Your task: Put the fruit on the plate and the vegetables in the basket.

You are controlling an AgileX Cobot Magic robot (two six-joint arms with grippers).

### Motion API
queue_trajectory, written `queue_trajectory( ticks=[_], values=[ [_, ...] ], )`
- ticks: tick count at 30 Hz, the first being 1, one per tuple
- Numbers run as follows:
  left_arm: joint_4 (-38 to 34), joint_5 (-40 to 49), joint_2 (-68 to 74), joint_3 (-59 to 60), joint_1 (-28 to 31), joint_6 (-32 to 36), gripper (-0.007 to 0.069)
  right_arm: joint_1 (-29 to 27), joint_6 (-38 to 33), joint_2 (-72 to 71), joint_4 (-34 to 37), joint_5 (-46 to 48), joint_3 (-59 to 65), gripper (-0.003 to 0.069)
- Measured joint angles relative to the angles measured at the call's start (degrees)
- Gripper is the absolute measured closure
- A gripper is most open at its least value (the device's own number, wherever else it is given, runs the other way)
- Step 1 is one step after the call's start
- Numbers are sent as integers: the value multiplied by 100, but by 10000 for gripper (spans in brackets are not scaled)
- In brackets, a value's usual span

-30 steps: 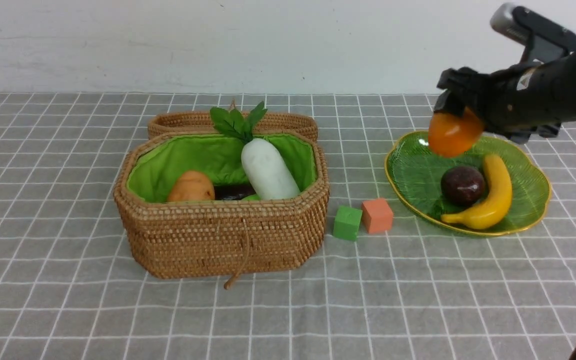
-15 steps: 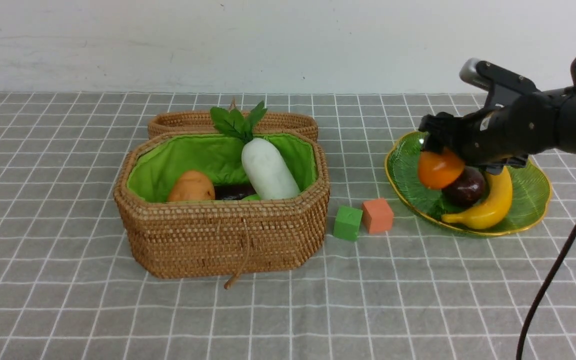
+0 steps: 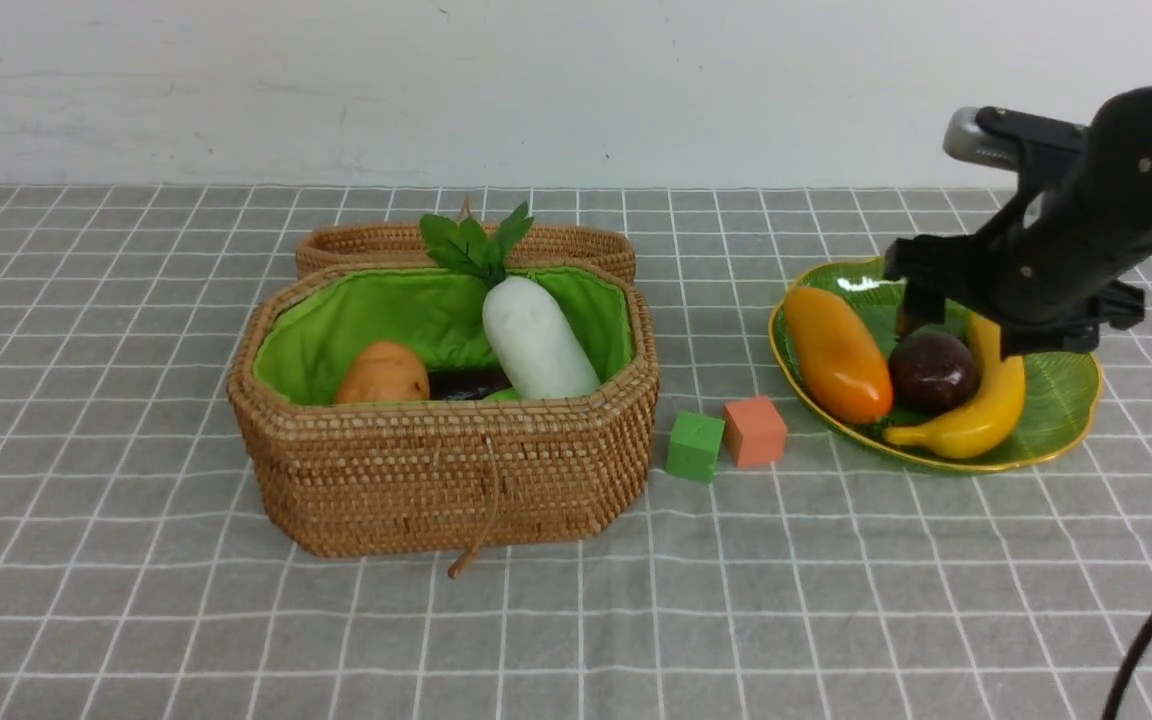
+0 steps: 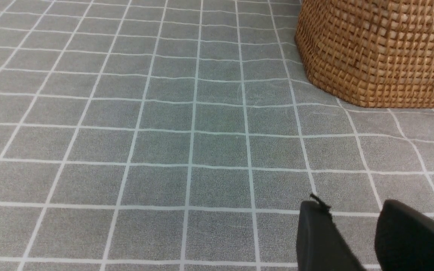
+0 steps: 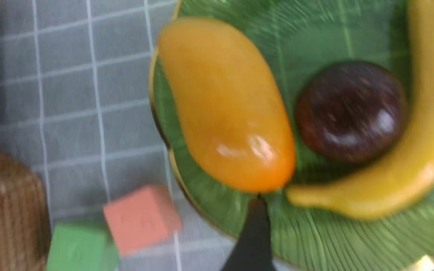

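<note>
Front view: the orange-yellow oval mango [image 3: 836,353] has been released onto the shallow green glass plate [image 3: 1066,410], by the table's right edge.

It was carried in the right gripper [image 3: 976,300] a second ago; it now lies along the plate's left rim beside the dark maroon round fruit [image 3: 932,371] and the curved yellow banana [image 3: 986,405]. All three fruits are thus plated, and the white radish [image 3: 536,340] and brown-orange potato [image 3: 383,374] are seen in the brown woven basket [image 3: 446,470], so the task is judged essentially finished. The right arm is held over the plate, fingers spread and empty. The left gripper [image 4: 367,241] hangs low over bare cloth near the basket, fingers parted, nothing between them.
</note>
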Motion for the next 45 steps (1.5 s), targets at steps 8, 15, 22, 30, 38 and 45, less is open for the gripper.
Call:
queue_trajectory(
  ticks=[8, 15, 22, 30, 38, 45],
  values=[
    [0, 0, 0, 0, 0, 0, 389, 0, -422, -1111, 0, 2231, -5, 458],
    [0, 0, 0, 0, 0, 0, 387, 0, -856, -2084, 56, 2824, 88, 676],
    [0, 0, 0, 0, 0, 0, 387, 0, -874, -2629, 56, 2905, 93, 676],
    [0, 0, 0, 0, 0, 0, 387, 0, -874, -2674, 56, 2905, 100, 673],
    [0, 0, 0, 0, 0, 0, 387, 0, -1052, -3768, -159, 2835, 258, 670],
    [0, 0, 0, 0, 0, 0, 387, 0, -1187, -6259, -1119, 779, 1826, 665]
  ],
)
